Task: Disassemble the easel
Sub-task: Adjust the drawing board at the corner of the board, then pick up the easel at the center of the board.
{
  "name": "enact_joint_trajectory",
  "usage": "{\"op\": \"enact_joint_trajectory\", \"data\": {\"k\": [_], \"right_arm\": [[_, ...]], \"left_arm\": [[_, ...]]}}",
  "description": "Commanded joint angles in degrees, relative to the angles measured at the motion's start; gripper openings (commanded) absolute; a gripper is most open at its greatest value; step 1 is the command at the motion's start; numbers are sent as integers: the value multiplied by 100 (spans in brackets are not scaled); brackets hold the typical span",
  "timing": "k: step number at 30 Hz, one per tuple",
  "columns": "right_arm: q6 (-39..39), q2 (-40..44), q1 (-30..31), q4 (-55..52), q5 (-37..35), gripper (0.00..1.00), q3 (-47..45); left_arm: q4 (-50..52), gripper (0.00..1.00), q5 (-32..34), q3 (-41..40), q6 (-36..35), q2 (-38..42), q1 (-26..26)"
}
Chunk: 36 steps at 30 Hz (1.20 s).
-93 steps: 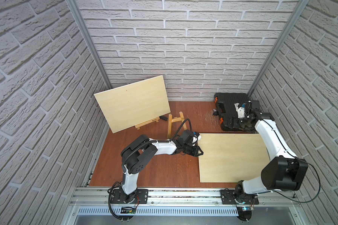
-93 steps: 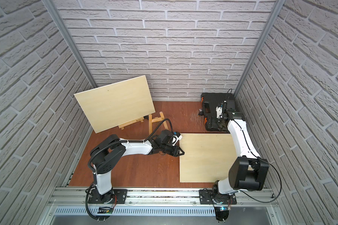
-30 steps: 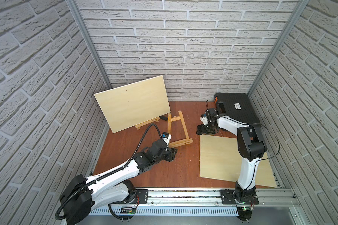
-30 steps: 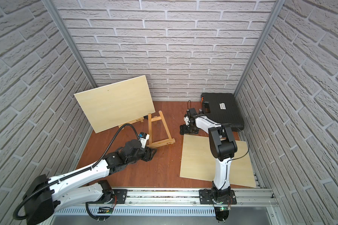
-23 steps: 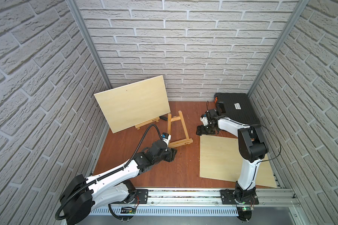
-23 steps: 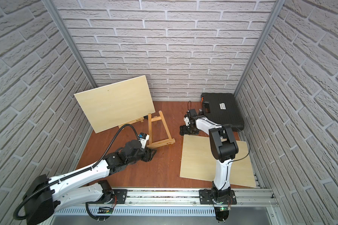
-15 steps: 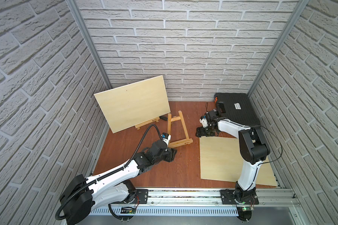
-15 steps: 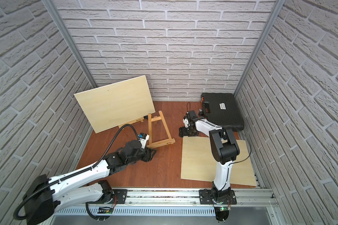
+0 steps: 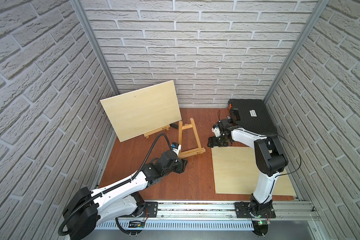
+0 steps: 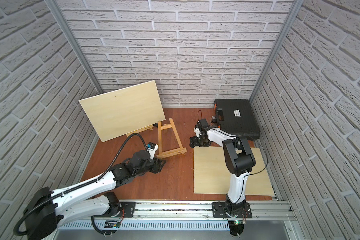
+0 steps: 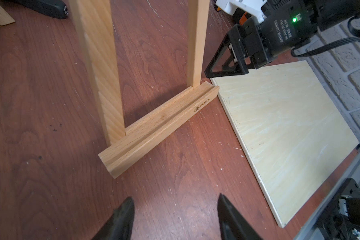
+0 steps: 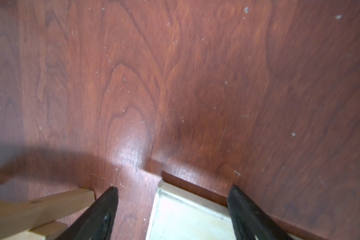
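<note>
Both spread, empty. My left gripper (image 11: 176, 207) has the easel (image 11: 158, 126) just ahead; my right gripper (image 12: 173, 193) straddles a board (image 12: 185, 218) corner.

I drew the left end effector (image 9: 184, 164) back short of the easel (image 9: 191, 153); the right end effector (image 9: 213, 143) swung in beside it.

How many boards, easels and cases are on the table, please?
Boards: 2 (propped board, flat board)
Easels: 2 (bare easel, loaded easel)
Cases: 1 (black case)
Total: 5
</note>
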State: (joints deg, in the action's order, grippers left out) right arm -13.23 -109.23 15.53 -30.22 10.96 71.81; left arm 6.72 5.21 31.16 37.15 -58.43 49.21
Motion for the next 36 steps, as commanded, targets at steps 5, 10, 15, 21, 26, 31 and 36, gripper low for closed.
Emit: {"op": "enact_joint_trajectory", "data": {"k": [5, 10, 15, 21, 26, 31, 36], "right_arm": [[-82, 1128, 151, 62, 131, 87, -111], [87, 2004, 195, 269, 368, 88, -659], [214, 2819, 454, 941, 546, 87, -1452], [165, 2890, 1273, 1995, -426, 87, -1942], [49, 2456, 1834, 2918, -1293, 88, -1999], [23, 1902, 1995, 3373, -1601, 85, -1764], [64, 1649, 2033, 3836, -1812, 77, -1714]], "left_arm": [[332, 65, 219, 2, 36, 293, -155], [934, 68, 438, 6, 96, 725, -344], [1370, 76, 473, -125, 126, 1247, -843], [1543, 82, 180, -111, -75, 1410, -1530], [1457, 83, 18, -75, -129, 1317, -1776], [1389, 84, -8, -118, -114, 1265, -1805], [1301, 84, -15, -193, -91, 1272, -1844]]}}
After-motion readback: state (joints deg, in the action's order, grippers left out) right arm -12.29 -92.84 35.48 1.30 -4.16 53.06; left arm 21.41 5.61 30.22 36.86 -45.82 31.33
